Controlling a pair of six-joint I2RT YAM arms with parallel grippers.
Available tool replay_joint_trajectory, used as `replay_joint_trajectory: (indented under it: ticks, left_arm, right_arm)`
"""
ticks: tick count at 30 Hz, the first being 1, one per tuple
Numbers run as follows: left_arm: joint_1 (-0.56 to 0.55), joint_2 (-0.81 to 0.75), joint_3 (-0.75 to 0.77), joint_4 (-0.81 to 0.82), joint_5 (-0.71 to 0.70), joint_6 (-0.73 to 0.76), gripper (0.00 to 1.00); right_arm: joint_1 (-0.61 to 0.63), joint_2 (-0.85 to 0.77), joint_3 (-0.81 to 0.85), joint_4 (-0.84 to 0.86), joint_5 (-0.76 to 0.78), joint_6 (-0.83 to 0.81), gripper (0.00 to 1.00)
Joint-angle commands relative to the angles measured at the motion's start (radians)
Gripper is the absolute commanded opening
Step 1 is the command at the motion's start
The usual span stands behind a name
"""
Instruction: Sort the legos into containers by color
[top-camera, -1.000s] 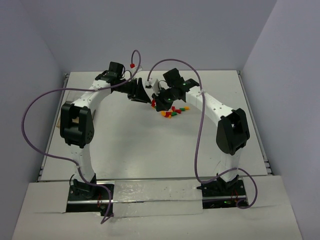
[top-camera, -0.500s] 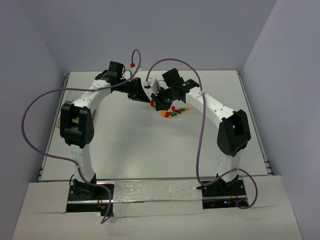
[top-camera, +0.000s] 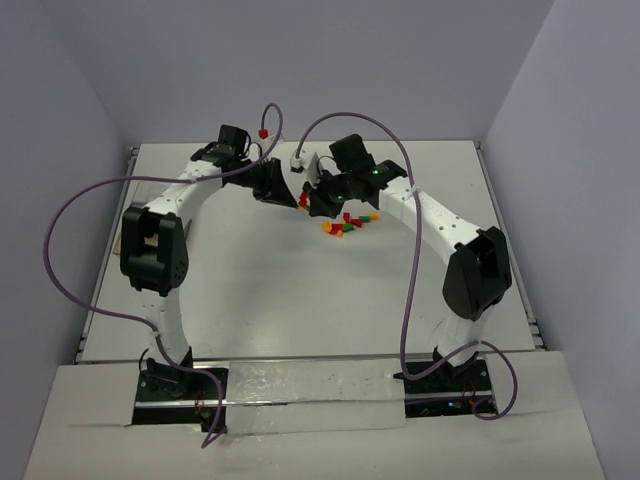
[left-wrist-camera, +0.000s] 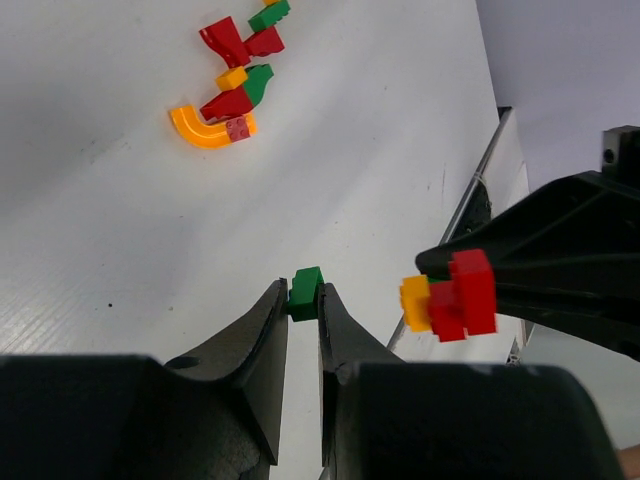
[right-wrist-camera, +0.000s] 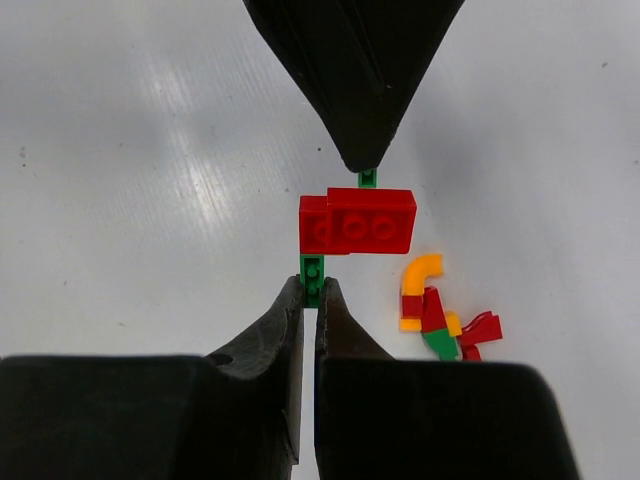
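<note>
Nearest, by the arm bases, bare white worktop runs up to the loose legos. These are a small scatter of red, green and orange-yellow bricks lying just right of the centre line. Among them the left wrist view picks out a curved orange piece touching a red one.

Just beyond, at about 10 o'clock from that scatter, the right claw hangs above the worktop with its jaws pinched on a thin green plate. A red brick is joined to the far end of that plate, and an orange brick sits against the red one's side.

Farther still, at 10 o'clock from the right claw, the left claw faces it tip to tip, jaws closed on a small green brick. From the left wrist a gap shows between this green brick and the red one, so the two held pieces are apart.
</note>
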Motion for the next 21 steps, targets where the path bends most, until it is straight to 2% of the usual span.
replay_joint_trajectory:
  ticks: [1,7,13,18,21]
  left_arm:
    - [0.013,-0.039,-0.029,0.002,-0.042,0.004,0.00]
    - [0.175,-0.174,-0.145,-0.007,-0.063,0.027,0.00]
    - [0.385,-0.327,-0.188,-0.125,-0.182,0.250,0.00]
    - [0.563,-0.282,-0.144,-0.347,-0.187,0.391,0.02]
    - [0.663,-0.289,-0.146,-0.413,-0.263,0.436,0.01]
  right_arm:
    - [0.008,-0.060,-0.021,0.042,-0.004,0.002,0.00]
    - [-0.006,-0.078,-0.055,0.040,0.011,-0.010,0.00]
    - [-0.013,-0.072,-0.067,0.036,0.026,-0.032,0.00]
    - [-0.015,-0.058,-0.064,0.034,0.023,-0.034,0.00]
    - [-0.015,-0.049,-0.062,0.036,0.015,-0.034,0.00]
